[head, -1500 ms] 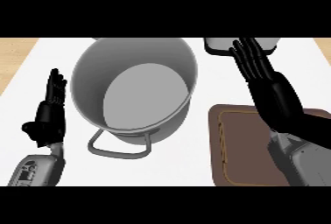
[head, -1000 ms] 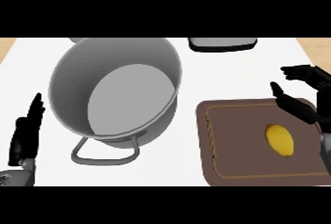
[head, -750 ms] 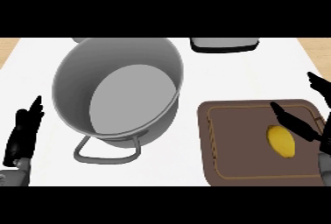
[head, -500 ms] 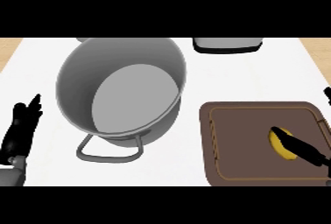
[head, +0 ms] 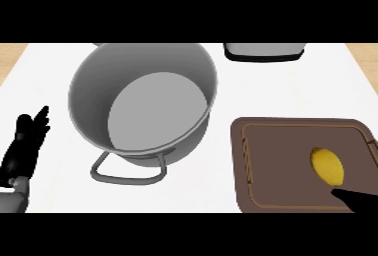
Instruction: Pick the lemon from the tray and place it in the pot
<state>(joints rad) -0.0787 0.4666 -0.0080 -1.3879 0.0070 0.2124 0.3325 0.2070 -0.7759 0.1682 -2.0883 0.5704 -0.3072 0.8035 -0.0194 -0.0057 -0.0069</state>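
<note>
Reaching for the lemon (head: 328, 167) on the tray (head: 251, 165), the right hand (head: 359, 200) shows only a fingertip at five o'clock; its fingers cannot be judged. Left hand (head: 22, 150) rests with straight fingers at nine o'clock. Next: grasp, carry to pot (head: 96, 85).

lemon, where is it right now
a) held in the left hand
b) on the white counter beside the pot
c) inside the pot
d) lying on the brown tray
d, the lemon lies on the brown tray, right of the pot, with the right hand just below it.
</note>
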